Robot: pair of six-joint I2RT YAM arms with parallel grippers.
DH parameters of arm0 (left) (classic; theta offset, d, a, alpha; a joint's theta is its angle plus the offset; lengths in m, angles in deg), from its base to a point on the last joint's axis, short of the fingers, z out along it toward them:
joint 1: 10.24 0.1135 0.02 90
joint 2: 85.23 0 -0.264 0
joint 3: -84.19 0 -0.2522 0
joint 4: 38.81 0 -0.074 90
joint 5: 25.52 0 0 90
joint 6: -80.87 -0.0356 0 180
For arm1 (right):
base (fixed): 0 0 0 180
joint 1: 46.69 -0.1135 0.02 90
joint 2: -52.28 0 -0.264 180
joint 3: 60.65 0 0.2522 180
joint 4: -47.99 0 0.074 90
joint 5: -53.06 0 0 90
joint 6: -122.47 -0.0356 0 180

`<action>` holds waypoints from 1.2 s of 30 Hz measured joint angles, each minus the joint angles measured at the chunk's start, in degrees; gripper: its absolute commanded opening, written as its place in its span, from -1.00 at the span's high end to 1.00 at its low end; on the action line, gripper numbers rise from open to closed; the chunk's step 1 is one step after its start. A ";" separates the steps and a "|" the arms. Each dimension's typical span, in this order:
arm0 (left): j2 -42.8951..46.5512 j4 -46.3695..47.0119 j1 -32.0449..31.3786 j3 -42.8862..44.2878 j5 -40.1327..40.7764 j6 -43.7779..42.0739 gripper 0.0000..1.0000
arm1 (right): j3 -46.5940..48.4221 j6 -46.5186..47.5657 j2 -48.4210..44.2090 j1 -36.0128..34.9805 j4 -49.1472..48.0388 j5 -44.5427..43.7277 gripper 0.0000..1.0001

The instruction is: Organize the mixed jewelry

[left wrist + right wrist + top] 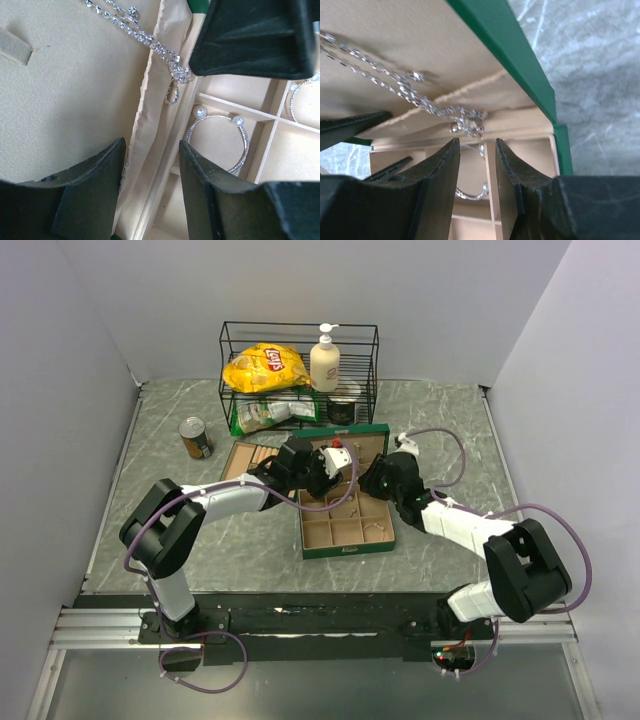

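A green jewelry box (348, 551) with beige compartments lies open at the table's middle, its lid (368, 444) laid back. A rhinestone necklace (142, 36) lies on the lid's lining, its end hanging over the hinge; it also shows in the right wrist view (412, 92). A pearl-tipped silver hoop (241, 145) lies in a back compartment and shows between my right fingers (472, 194). A second hoop (291, 102) lies in the neighbouring compartment. My left gripper (151, 150) is open and empty over the hinge. My right gripper (477, 146) is open and empty just below the necklace's end.
A black wire rack (298, 375) at the back holds a yellow chips bag (264, 366), a soap bottle (325, 358) and a dark can. A tin can (195, 437) stands at the back left. A brown flat tray (243, 459) lies left of the box. Both grippers (328, 468) (372, 478) sit close together.
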 measured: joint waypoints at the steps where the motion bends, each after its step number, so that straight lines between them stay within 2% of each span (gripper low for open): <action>1: 0.00 -0.02 0.02 0.02 0.00 0.04 -0.05 | 0.35 0.70 0.52 0.00 -0.37 0.22 0.13; 15: -0.44 -1.27 0.11 0.76 -0.11 0.22 0.01 | 3.43 5.75 4.70 0.09 -4.17 1.62 0.10; 24: -0.44 -0.72 0.52 0.74 -0.68 1.49 0.05 | 3.54 6.16 6.45 0.11 -5.03 1.53 0.15; 32: -0.44 0.28 0.87 0.39 -1.22 2.99 0.07 | 3.74 6.71 8.74 0.11 -6.14 1.84 0.43; 35: -0.44 0.85 0.96 0.17 -1.42 3.45 0.07 | 3.93 6.78 8.87 0.11 -6.12 2.03 0.63; 36: -0.44 1.03 0.96 0.07 -1.49 3.58 0.07 | 3.96 6.75 8.87 0.11 -6.12 2.08 0.78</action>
